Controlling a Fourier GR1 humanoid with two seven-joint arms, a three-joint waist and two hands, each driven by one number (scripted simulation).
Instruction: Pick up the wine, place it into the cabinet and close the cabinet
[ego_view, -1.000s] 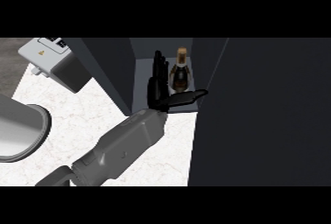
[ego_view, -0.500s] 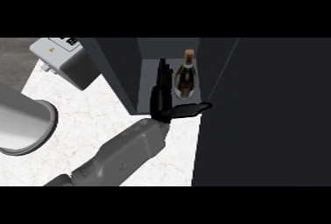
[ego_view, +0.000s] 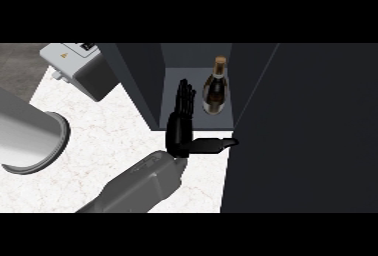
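Observation:
The wine bottle (ego_view: 215, 92), dark with a gold neck, stands upright inside the open cabinet (ego_view: 174, 75) at the top middle of the head view. My left hand (ego_view: 178, 132) is just left of the bottle, at the cabinet's front edge. Its fingers point straight into the cabinet and its thumb sticks out to the right, below the bottle. The hand is open and apart from the bottle. The dark cabinet door (ego_view: 310, 125) stands open and fills the right side. My right hand does not show.
A large grey round vessel (ego_view: 29, 135) sits on the white marble counter (ego_view: 111, 145) at the left. A grey box-shaped appliance (ego_view: 77, 67) stands at the upper left, beside the cabinet's dark side wall (ego_view: 140, 85).
My left hand has drawn back a little toward me, away from the bottle, and its thumb still sticks out to the right. The bottle stays standing in the cabinet.

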